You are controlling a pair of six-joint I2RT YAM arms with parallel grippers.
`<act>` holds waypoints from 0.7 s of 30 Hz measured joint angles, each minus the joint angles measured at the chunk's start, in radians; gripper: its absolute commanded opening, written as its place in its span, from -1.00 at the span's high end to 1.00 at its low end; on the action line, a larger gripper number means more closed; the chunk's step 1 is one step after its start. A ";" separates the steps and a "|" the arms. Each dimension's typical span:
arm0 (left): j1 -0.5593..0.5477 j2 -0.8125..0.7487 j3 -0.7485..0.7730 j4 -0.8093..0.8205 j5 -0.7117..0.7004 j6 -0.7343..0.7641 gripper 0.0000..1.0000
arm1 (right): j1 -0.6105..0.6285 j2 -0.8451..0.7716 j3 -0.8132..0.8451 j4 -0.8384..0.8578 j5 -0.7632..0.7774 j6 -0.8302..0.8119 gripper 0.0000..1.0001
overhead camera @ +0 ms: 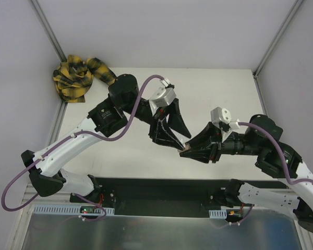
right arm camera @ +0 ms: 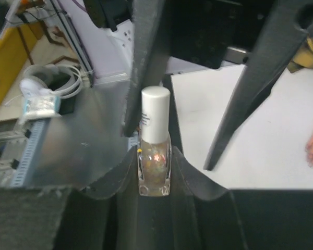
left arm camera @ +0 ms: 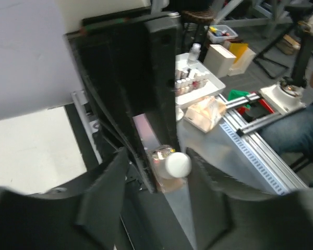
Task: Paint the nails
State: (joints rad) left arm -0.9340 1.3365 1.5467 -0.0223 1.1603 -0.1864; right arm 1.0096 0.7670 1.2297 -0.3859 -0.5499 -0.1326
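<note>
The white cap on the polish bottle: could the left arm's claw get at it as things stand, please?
Probably yes. The right claw grips only the glass bottle, leaving the white cap bare, and the open left claw has a finger either side of it.

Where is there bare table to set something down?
Free: white tabletop far right, between the right arm and back edge; the strip between the left arm and black base plate. Crowded: centre, where left gripper and right gripper meet at the clear white-capped polish bottle; yellow-black plaid sleeve fills the far-left corner.
</note>
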 measured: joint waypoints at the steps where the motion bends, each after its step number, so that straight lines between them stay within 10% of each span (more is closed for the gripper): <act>1: 0.000 0.004 0.002 0.000 -0.024 -0.017 -0.26 | 0.001 -0.002 0.000 -0.009 0.013 -0.016 0.99; 21: 0.006 -0.055 -0.015 -0.073 -0.883 -0.226 -0.20 | 0.007 0.041 0.011 0.002 0.484 -0.200 0.99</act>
State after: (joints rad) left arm -0.9283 1.2816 1.5314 -0.0952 0.2771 -0.4122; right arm 1.0168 0.8078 1.2407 -0.3836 -0.0654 -0.3321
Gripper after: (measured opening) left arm 0.628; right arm 0.271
